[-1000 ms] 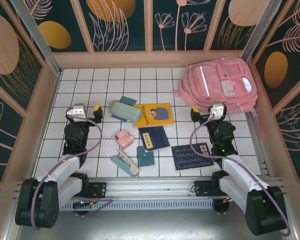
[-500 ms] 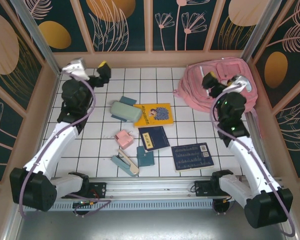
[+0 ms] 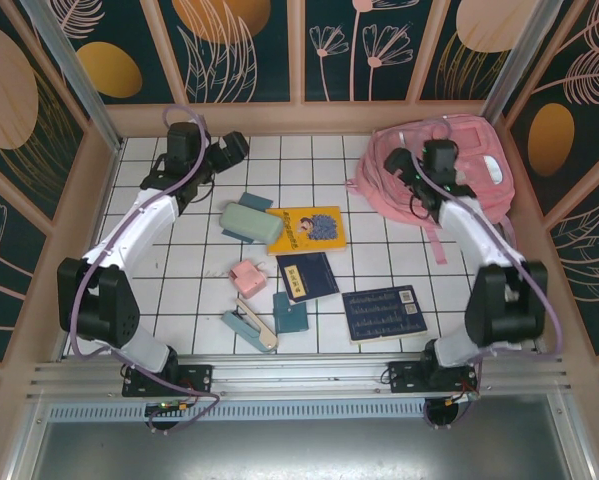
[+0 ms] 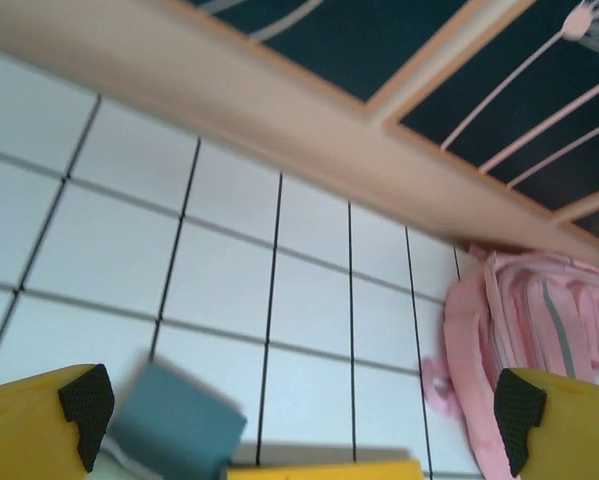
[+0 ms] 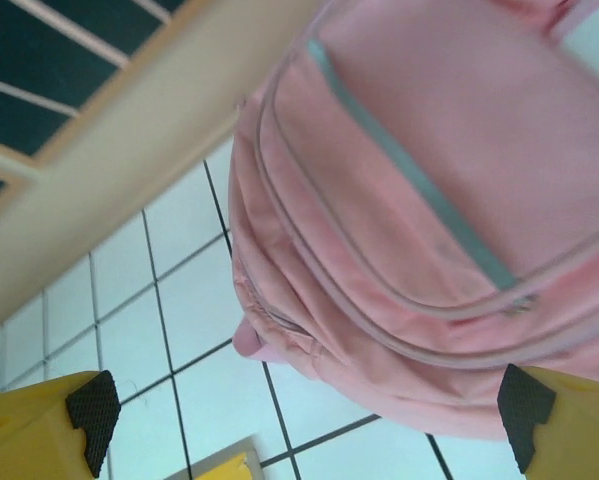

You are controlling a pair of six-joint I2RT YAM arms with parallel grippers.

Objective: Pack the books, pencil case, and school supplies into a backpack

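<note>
Left gripper (image 3: 233, 148): hanging spread wide and empty, now reaching farther right along the far wall. Right gripper (image 3: 399, 166): spread and empty, now hovering over the pink backpack (image 3: 379, 190) in the far right corner. Yellow book (image 3: 307, 228) and pencil case (image 3: 247, 222) are lying unmoved mid-table. Teal square (image 4: 174, 425) is showing blurred and cut off in the left wrist view.

White tiled table (image 3: 169, 270) carries backpack (image 3: 384, 175), books (image 3: 309, 228), pencil case (image 3: 247, 220), school supplies (image 3: 247, 277).
</note>
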